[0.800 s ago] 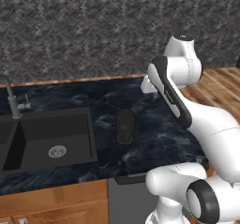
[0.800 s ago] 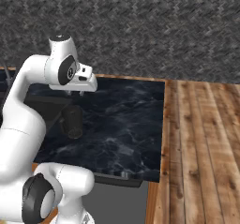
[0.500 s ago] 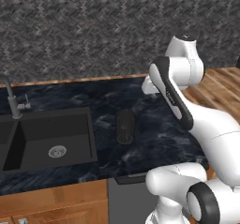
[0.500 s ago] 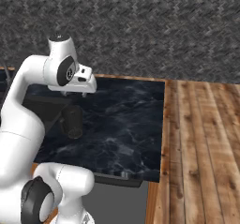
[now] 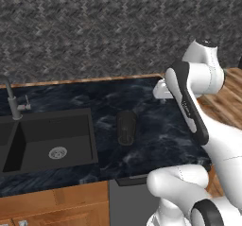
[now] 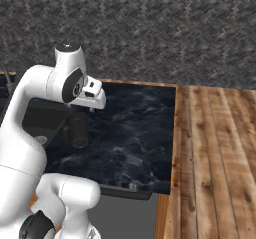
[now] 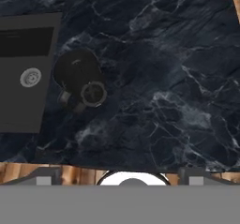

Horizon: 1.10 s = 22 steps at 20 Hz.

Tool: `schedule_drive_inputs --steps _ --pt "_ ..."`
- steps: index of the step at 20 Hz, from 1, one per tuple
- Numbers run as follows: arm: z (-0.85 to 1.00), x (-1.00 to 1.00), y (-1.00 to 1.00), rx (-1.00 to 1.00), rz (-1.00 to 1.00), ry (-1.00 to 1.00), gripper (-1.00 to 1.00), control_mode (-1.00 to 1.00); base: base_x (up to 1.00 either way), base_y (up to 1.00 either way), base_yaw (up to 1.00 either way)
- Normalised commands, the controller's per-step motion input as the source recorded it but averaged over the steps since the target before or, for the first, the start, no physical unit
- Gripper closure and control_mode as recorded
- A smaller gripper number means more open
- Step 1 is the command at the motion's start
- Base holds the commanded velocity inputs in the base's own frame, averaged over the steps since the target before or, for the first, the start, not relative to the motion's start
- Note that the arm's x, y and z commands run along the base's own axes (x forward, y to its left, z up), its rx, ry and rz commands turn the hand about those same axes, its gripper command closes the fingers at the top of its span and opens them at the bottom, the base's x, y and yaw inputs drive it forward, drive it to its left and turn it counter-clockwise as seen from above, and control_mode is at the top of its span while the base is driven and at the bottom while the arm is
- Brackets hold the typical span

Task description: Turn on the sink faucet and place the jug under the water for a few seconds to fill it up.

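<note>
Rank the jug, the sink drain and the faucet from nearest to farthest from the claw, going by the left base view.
1. The jug, on the counter to the lower left of the claw.
2. The sink drain, in the basin beyond the jug.
3. The faucet, at the sink's far left rear.

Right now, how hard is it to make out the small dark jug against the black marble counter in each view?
Left base view: the small, nearly black cylindrical jug blends into the black veined marble counter, only its outline showing. Right base view: the jug looks dim behind the arm. Hand view: its round rim reads clearer, with soft dark shadow beside it.
</note>
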Motion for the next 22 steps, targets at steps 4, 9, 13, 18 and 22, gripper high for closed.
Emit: schedule_drive_inputs --steps 4,9,13,18,22 --pt "0.0 -0.29 -0.22 0.09 -0.04 -0.03 -1.0 -1.0 0.0 0.0 0.0" --pt "0.0 -0.26 -0.1 0.08 -0.03 -0.02 -1.0 -1.0 0.0 0.0 0.0" --pt "-0.04 -0.61 0.0 0.08 0.0 0.0 -1.0 -1.0 0.0 0.0 0.0" --pt "-0.09 -0.48 0.12 0.04 0.0 0.0 -1.0 -1.0 0.0 0.0 0.0" --pt "-0.04 -0.19 0.27 0.01 0.0 0.0 -1.0 -1.0 0.0 0.0 0.0"
